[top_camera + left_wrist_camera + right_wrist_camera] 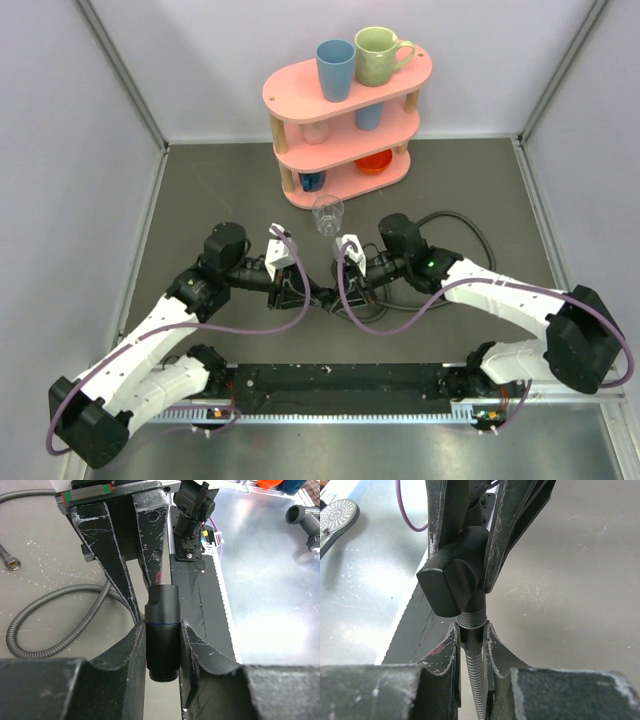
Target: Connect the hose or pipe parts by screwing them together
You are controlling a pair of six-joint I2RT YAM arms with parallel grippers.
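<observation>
The hose end and fitting are best kept on one straight line and turned gently, so the thread is not crossed. The black fitting (161, 607), a smooth cylinder ringed by a thin blue line, is clamped in the left gripper (162, 629) fingers. The ribbed hose (478, 680) is pinched below its threaded end by the right gripper (471, 630) fingers. Both parts are met just in front of the pink shelf (300, 82).

Left gripper (305, 293) and right gripper (350, 294) sat nose-to-nose mid-table; black hose (487, 240) looped behind right arm (500, 295).
</observation>
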